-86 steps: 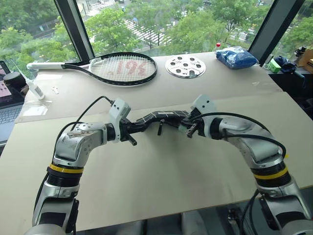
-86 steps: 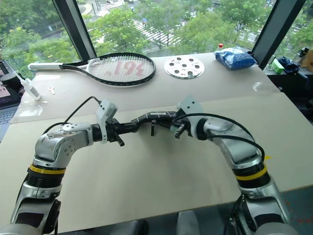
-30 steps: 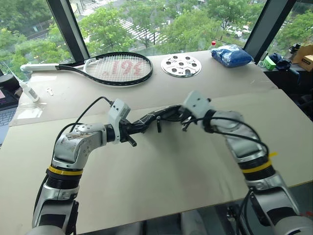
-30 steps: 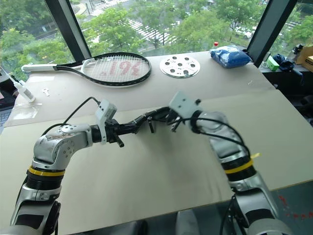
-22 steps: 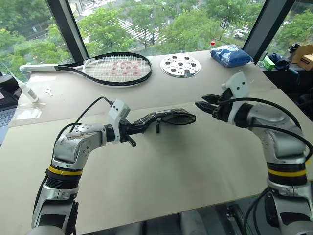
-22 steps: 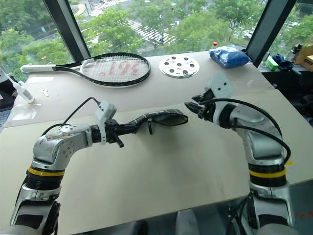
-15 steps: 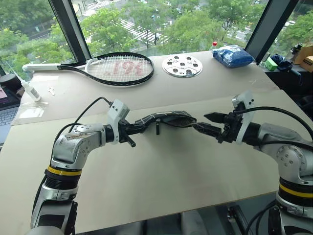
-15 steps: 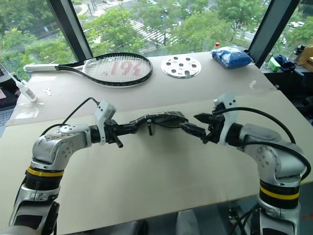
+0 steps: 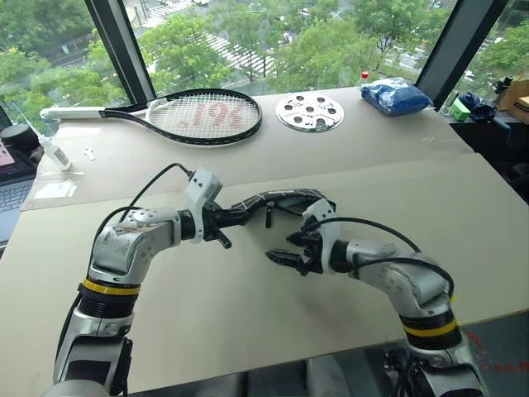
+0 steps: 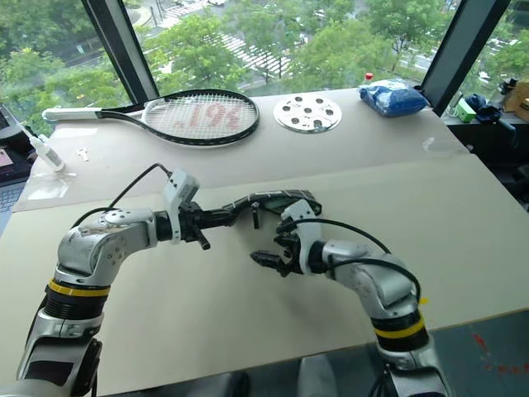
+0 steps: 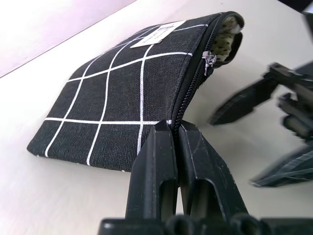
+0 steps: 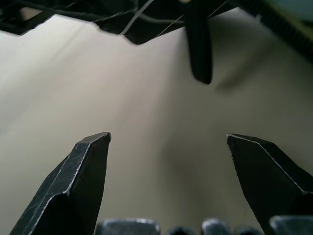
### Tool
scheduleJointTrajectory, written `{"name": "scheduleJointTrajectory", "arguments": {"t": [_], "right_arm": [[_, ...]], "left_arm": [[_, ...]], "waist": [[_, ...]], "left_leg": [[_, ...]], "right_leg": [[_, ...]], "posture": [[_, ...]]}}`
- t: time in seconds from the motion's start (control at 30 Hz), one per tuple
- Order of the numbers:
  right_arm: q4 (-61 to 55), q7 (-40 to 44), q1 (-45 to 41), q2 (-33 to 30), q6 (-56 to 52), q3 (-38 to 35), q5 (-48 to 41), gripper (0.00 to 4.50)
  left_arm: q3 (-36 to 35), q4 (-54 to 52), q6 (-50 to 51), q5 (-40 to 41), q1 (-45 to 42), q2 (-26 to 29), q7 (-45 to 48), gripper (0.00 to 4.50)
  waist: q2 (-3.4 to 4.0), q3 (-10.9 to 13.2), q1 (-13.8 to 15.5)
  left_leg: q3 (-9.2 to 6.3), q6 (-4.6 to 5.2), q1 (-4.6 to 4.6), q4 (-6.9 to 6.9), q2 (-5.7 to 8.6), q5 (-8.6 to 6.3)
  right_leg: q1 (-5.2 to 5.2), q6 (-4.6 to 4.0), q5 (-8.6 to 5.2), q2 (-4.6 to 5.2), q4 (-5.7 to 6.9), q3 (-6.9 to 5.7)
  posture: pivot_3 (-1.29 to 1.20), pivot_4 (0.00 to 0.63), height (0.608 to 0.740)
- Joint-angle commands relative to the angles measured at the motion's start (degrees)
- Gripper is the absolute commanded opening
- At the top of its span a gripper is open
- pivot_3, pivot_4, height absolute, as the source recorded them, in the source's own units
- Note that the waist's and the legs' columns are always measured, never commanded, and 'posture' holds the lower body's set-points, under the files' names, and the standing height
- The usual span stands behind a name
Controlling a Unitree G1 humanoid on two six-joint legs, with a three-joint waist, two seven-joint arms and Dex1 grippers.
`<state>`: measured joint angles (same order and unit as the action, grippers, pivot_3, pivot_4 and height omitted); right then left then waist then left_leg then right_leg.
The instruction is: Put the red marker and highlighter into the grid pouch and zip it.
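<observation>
The grid pouch (image 9: pixel 285 198), black with white lines and a white label (image 11: pixel 157 34), is held off the table, its zipper (image 11: pixel 194 78) only partly closed. My left gripper (image 9: pixel 238 213) is shut on the pouch's near edge, fingers (image 11: pixel 164 156) pressed together over the zipper seam. My right gripper (image 9: pixel 278 246) hangs open just below the pouch, holding nothing, fingertips (image 12: pixel 93 147) wide apart. The black pull cord (image 12: pixel 198 44) dangles above them. The red marker and highlighter are out of view.
A tennis racket (image 9: pixel 198 116), a round perforated metal disc (image 9: pixel 310 112) and a blue bag (image 9: pixel 395 95) lie at the table's far side. A white tube (image 9: pixel 54 153) and a laptop (image 9: pixel 12 194) sit at the left edge.
My right gripper let go of the pouch's end and opened, swung out to the right, then came back down and left under the pouch. The left gripper and the pouch stayed put.
</observation>
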<state>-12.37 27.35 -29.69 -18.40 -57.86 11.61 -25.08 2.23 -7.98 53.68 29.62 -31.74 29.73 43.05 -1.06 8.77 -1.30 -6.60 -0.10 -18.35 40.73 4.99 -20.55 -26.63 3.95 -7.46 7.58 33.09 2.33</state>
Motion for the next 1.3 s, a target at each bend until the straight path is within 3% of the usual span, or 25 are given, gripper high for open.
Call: {"name": "scheduleJointTrajectory", "arguments": {"t": [0.03, 0.27, 0.4, 0.7, 1.03, 1.1, 1.23, 1.3], "right_arm": [[3.1, 0.2, -3.3, 2.0, 5.9, 2.7, 3.5, 4.19], [8.2, 0.5, -6.8, 5.2, 9.7, 3.1, 6.2, 4.19], [8.2, 1.2, -7.2, 5.2, 9.7, 2.5, 6.2, 3.14], [6.2, 3.1, -5.5, 2.0, 9.5, 1.3, 6.5, 0.02], [-4.8, 12.1, 2.1, -16.2, 7.5, -7.6, 2.6, 0.02], [-3.9, 14.1, 4.4, -20.8, 9.8, -11.3, 2.7, 0.02], [0.4, 14.5, 5.6, -23.6, 12.7, -16.1, 2.7, 0.02], [1.5, 15.7, 6.4, -24.5, 13.9, -16.7, 2.6, 0.73]], "left_arm": [[-0.8, -1.4, -0.5, 0.8, -1.0, 0.1, 0.1, 0.0], [-0.9, -1.8, -0.5, 0.8, -0.5, 0.1, -0.1, 0.0], [-0.9, -1.8, -0.5, 0.8, -0.5, 0.1, -0.2, 0.0], [-0.9, -2.3, -0.5, 0.9, 0.1, 0.0, -0.3, 0.0], [-1.3, -2.5, -0.5, 1.0, 0.6, 0.5, -0.2, 0.0], [-1.3, -2.4, -0.5, 0.9, 0.5, 0.7, -0.1, 0.0], [-1.1, -2.3, -0.4, 1.1, 0.3, 0.9, 0.1, 0.0], [-0.8, -2.1, -0.5, 1.1, 0.2, 0.9, 0.3, 0.0]], "waist": [[0.0, 0.0, -0.1], [0.0, 0.0, -0.4], [0.01, 0.0, -0.8], [0.01, 0.0, -1.1], [0.0, 0.0, -0.5], [0.0, 0.0, -0.4], [-0.01, 0.0, -0.3], [-0.01, 0.0, -0.2]], "left_leg": [[0.0, 0.0, -0.01, -0.02, -0.01, 0.0], [-0.02, -0.01, -0.04, -0.02, 0.01, -0.01], [-0.03, -0.01, -0.04, -0.03, 0.0, -0.01], [-0.03, -0.02, -0.04, -0.03, 0.0, -0.02], [0.01, 0.01, -0.08, -0.02, 0.01, -0.03], [0.05, 0.01, -0.08, -0.02, 0.0, -0.03], [0.17, 0.03, -0.02, -0.01, -0.02, -0.04], [0.2, 0.03, 0.0, -0.01, -0.02, -0.04]], "right_leg": [[-0.02, 0.0, 0.0, 0.0, 0.0, -0.01], [-0.07, 0.0, 0.0, 0.0, -0.01, -0.03], [-0.09, 0.0, 0.0, 0.0, 0.01, -0.04], [-0.1, 0.0, 0.0, 0.0, 0.01, -0.03], [-0.08, 0.0, 0.0, 0.01, -0.04, -0.04], [-0.07, 0.0, 0.0, 0.01, -0.03, -0.02], [-0.01, 0.0, 0.01, 0.0, -0.04, 0.0], [0.0, 0.0, 0.01, 0.0, -0.03, 0.03]], "posture": [[0.0, 0.15, 0.74], [0.0, 0.15, 0.74], [0.0, 0.15, 0.74], [0.0, 0.15, 0.74], [0.0, 0.15, 0.74], [0.0, 0.15, 0.74], [0.0, 0.15, 0.74], [0.0, 0.15, 0.74]]}}
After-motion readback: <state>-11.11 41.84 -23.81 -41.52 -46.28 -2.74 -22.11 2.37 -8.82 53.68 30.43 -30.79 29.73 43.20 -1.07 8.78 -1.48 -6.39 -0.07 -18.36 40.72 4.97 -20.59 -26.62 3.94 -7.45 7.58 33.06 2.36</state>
